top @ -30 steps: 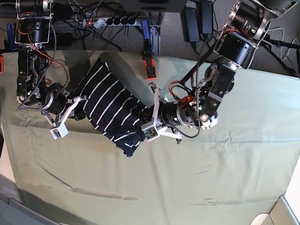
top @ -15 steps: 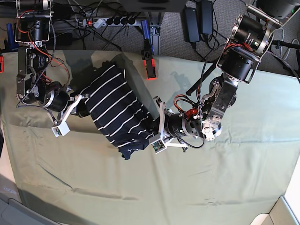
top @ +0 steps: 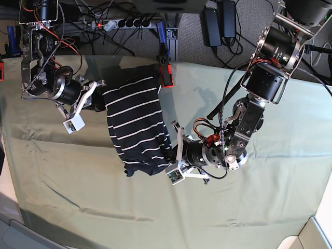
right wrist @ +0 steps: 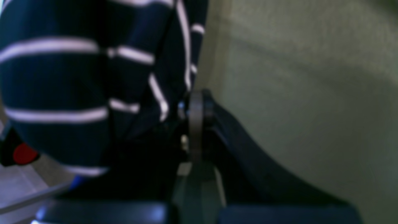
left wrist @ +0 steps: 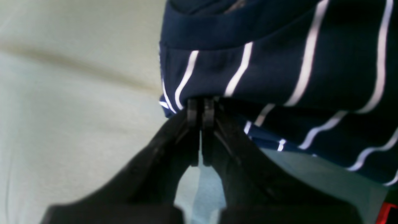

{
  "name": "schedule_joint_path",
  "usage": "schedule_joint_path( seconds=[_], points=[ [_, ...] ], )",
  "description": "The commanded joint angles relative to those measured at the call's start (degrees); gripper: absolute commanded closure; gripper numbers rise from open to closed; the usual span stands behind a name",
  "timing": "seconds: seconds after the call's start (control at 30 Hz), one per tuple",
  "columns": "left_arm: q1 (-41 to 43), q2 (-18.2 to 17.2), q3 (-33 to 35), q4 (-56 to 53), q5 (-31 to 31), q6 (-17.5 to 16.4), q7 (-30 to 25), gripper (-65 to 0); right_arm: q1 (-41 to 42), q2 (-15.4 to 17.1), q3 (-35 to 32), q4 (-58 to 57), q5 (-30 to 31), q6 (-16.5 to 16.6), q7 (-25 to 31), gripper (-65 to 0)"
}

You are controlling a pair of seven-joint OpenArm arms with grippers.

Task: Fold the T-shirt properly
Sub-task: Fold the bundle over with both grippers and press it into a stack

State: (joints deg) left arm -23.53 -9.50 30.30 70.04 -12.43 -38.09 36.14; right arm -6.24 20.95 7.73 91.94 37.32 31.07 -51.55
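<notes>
The T-shirt (top: 137, 124) is held bunched over the green-covered surface (top: 249, 207). It is gripped at 5 o'clock by the left gripper (left wrist: 200, 107), fingers (left wrist: 192, 112) closed, and at 10 o'clock by the right gripper (right wrist: 194, 109).

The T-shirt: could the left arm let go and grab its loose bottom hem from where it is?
Probably yes. The left jaws are shut on the T-shirt edge right beside that hem, with only bare green cloth around them, so nothing blocks the way.
</notes>
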Motion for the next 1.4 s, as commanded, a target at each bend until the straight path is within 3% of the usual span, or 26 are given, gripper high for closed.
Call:
schedule_joint_path(
  seconds=[0.0, 0.17, 0.3, 0.43, 0.5, 0.57, 0.7, 0.9, 1.13, 1.37],
  points=[
    [-1.77, 0.28, -0.33, 0.81, -0.61, 1.68, -1.03, -0.9, 0.04, 0.7, 0.28, 1.29, 1.53, 0.46, 0.76, 0.0],
    [-2.34, 0.31, -0.33, 0.81, -0.66, 2.12, -1.2, -0.9, -0.94, -1.29, 0.28, 1.6, 2.58, 0.46, 0.66, 0.0],
    [-2.84, 0.22, -0.33, 0.83, -0.66, 6.19, -0.24, -0.9, -0.92, -2.19, 0.28, 1.6, 2.71, 0.46, 0.5, 0.0],
    [-4.61, -0.39, -1.9, 1.09, -0.66, 10.97, 5.35, -0.9, -0.92, -1.73, 2.16, 1.99, 2.73, 0.46, 0.52, 0.0],
    [-5.05, -1.2, -5.03, 2.19, -1.9, 11.54, 7.32, -0.9, -0.92, -1.73, 3.82, 2.58, 2.75, 0.44, 0.5, 0.0],
    [-4.98, -2.36, -8.7, 4.76, -5.92, 11.19, 9.25, -0.9, -0.92, -1.73, 5.44, 3.39, 2.78, 0.46, 0.5, 0.0],
    [-4.22, -3.82, -13.84, 12.63, -15.52, 7.08, 14.38, -0.9, -0.11, -1.53, 7.17, 4.92, 2.75, 0.44, 0.52, 0.0],
    [0.68, -3.74, -13.46, 20.94, -22.56, 5.25, 17.29, -0.9, 4.28, -1.14, 7.15, 5.57, 3.41, 0.46, 1.18, 0.0],
    [8.22, -0.63, -8.98, 21.62, -24.59, 2.21, 15.47, -0.9, 11.5, -1.42, 4.61, 4.9, 3.41, 0.48, 1.6, 0.0],
    [12.33, -0.66, -6.62, 21.62, -20.68, 2.21, 10.93, -0.9, 15.43, -5.53, -4.28, -1.09, -0.55, 0.48, 2.91, 0.0]
  ],
)
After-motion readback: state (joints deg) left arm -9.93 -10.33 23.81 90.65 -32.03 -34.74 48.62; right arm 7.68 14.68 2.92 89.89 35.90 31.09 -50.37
